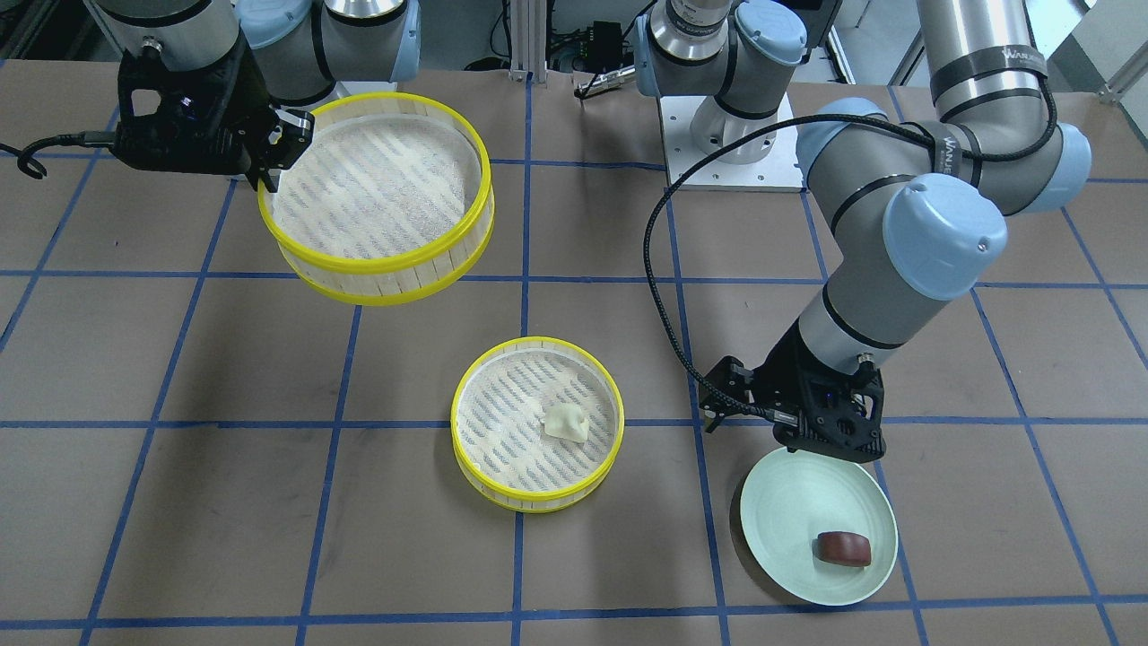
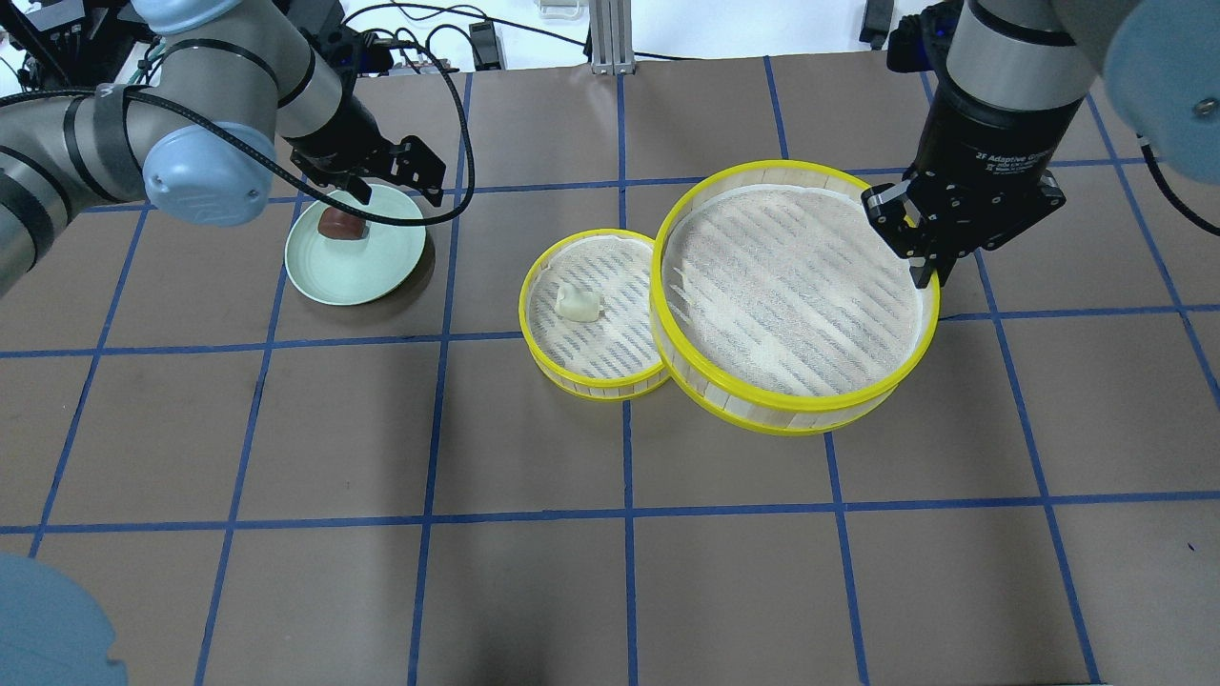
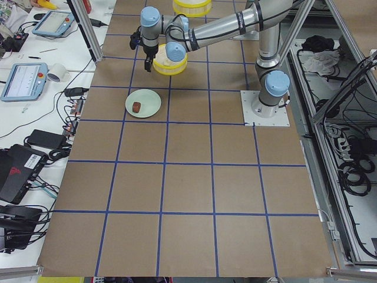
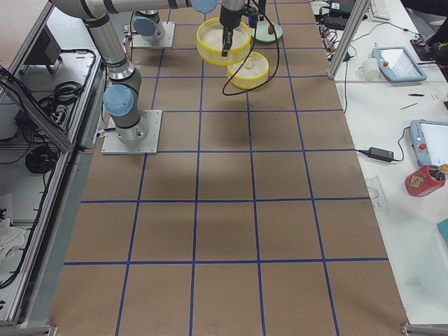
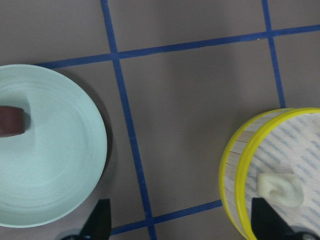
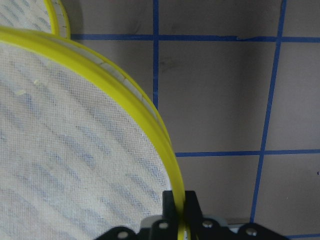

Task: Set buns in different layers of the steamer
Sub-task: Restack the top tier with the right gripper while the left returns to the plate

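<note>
A cream-white bun (image 1: 567,421) lies in the steamer layer (image 1: 502,449) that stands on the table; both also show in the overhead view, the bun (image 2: 577,302) in its layer (image 2: 620,329). A dark reddish-brown bun (image 1: 843,547) lies on a pale green plate (image 1: 789,511). My right gripper (image 1: 273,166) is shut on the yellow rim of the second, empty steamer layer (image 1: 377,188) and holds it raised, off to the side of the first. My left gripper (image 1: 713,395) is open and empty, above the table between the plate (image 5: 55,165) and the lower layer (image 5: 240,165).
The table is brown paper with a blue tape grid. The left arm's mounting plate (image 1: 731,144) and a black cable (image 1: 664,296) lie near the robot's side. Monitors and gear sit along the table's left side in the exterior left view.
</note>
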